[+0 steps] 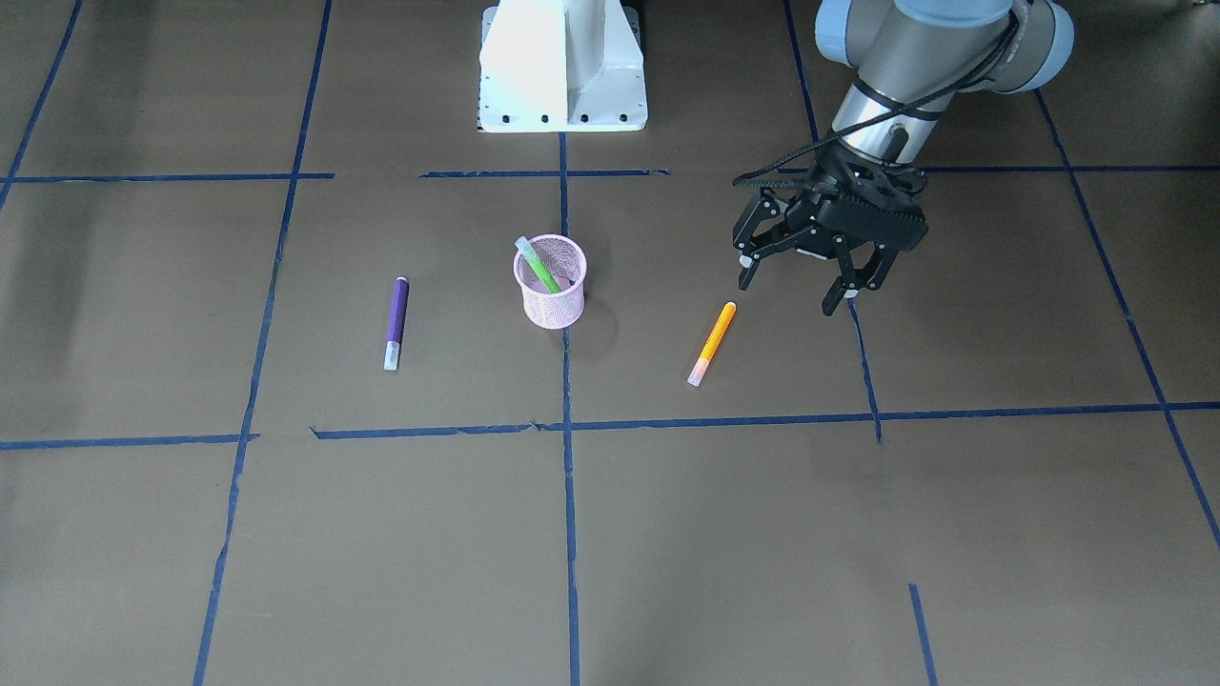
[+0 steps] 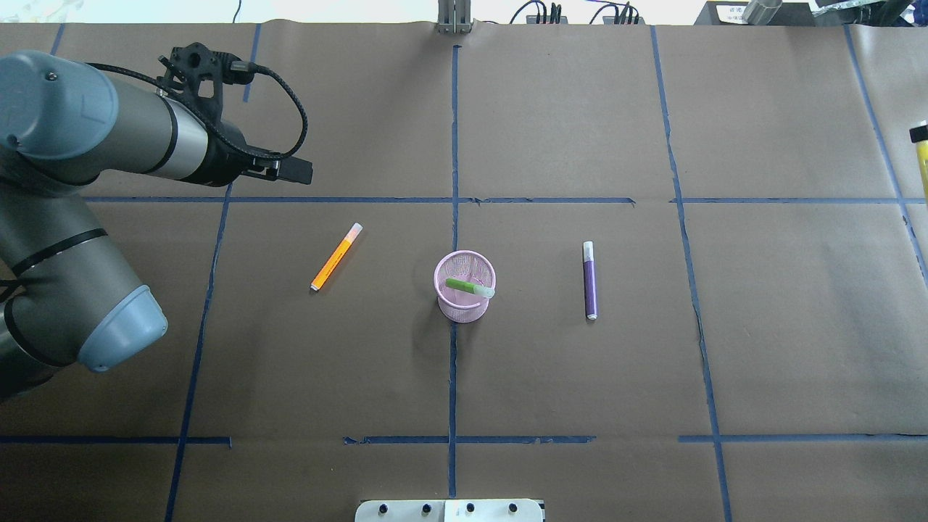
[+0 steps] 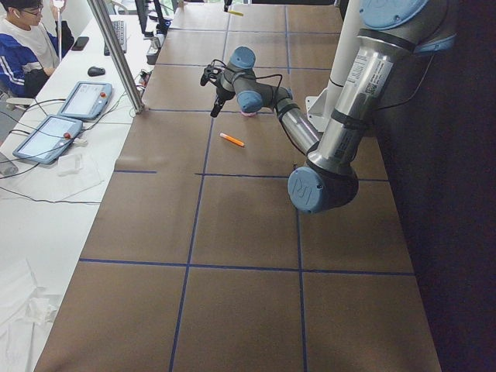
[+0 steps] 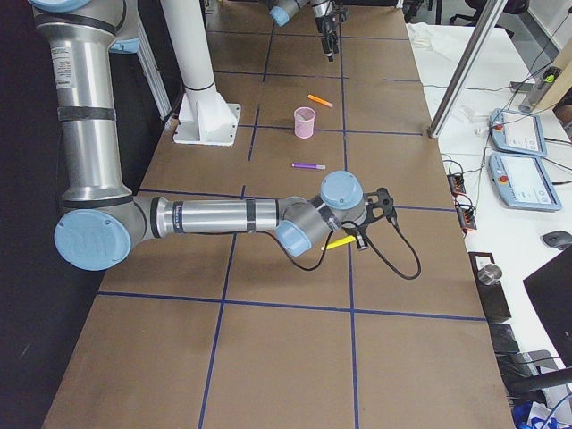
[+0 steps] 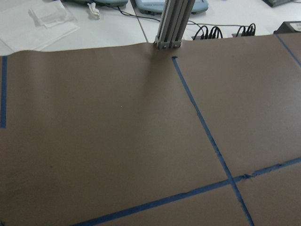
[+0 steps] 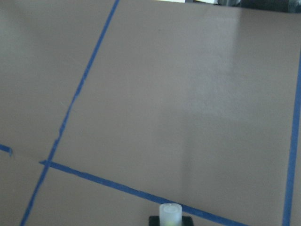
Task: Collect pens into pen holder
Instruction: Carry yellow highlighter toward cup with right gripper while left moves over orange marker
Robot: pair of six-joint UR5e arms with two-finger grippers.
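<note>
Orange pen [image 1: 712, 344]: probably light, stiff, slick; mid-barrel looking best for gripping.
Left gripper [image 1: 791, 291]: hovering near it, fingers spread wide.
Right gripper [image 4: 356, 239]: closed on a yellow marker.

Pretty bright, even light from above, so shadows on the table [image 1: 953, 534] are soft: just a faint smudge right of the pen holder [image 1: 551, 295] in the front view. The white robot base [image 1: 562, 67] is blown out. Right wrist view's kinda soft, with a pale sheen upper right.
</note>
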